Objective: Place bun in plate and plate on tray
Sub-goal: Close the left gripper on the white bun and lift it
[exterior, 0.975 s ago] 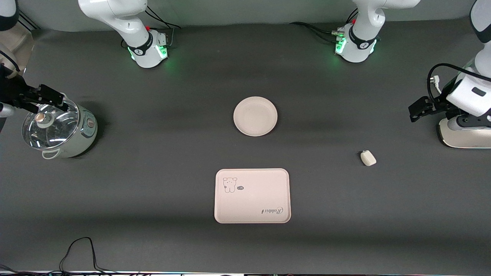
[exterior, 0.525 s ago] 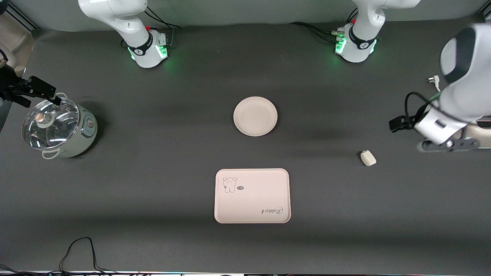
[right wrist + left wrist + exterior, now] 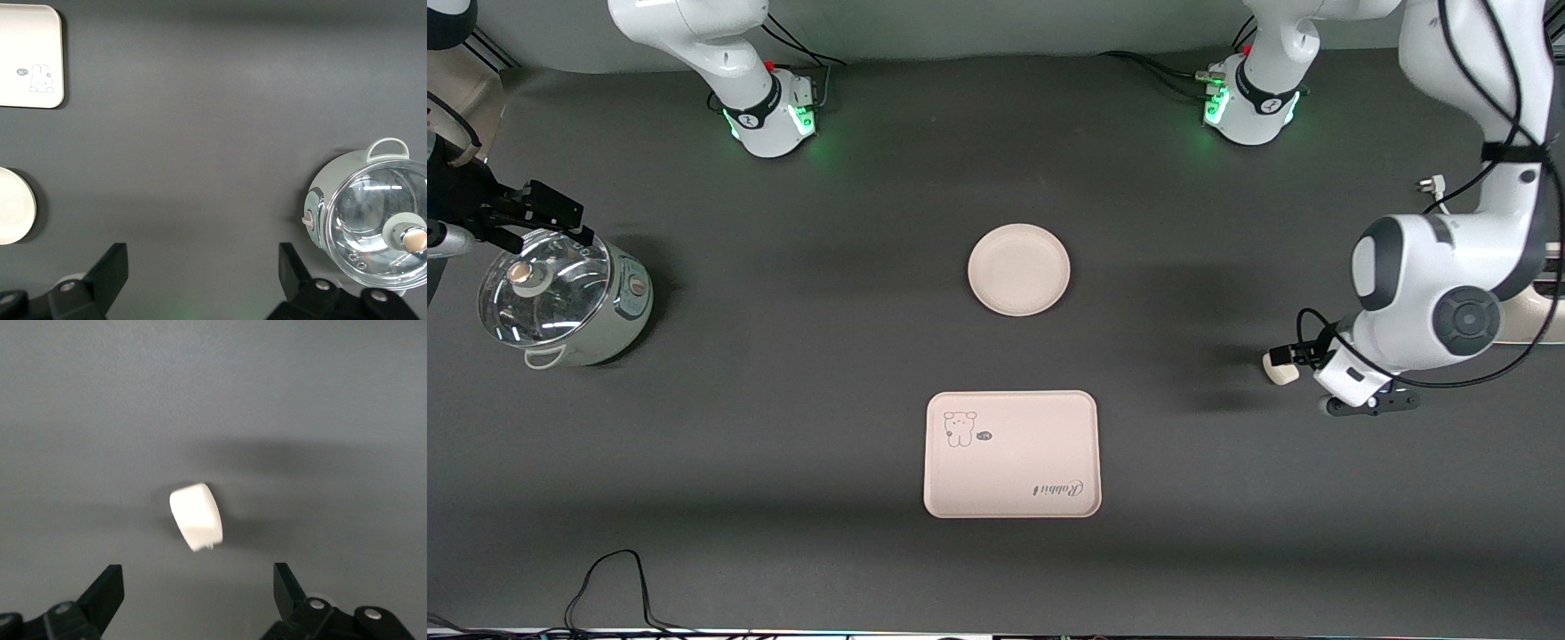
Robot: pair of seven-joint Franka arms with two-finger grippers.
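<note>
The small off-white lumpy bun [image 3: 1280,367], probably soft and light, is seen at mid-right on the dark table [image 3: 783,356], best squeezed gently across its short sides by the left gripper [image 3: 199,587], spread wide over it, while the right gripper [image 3: 200,273] is kept waiting, also spread.

Off-white bun [image 3: 1281,367], cream plate [image 3: 1019,269], pinkish tray [image 3: 1012,454] w/ cartoon animal.
</note>
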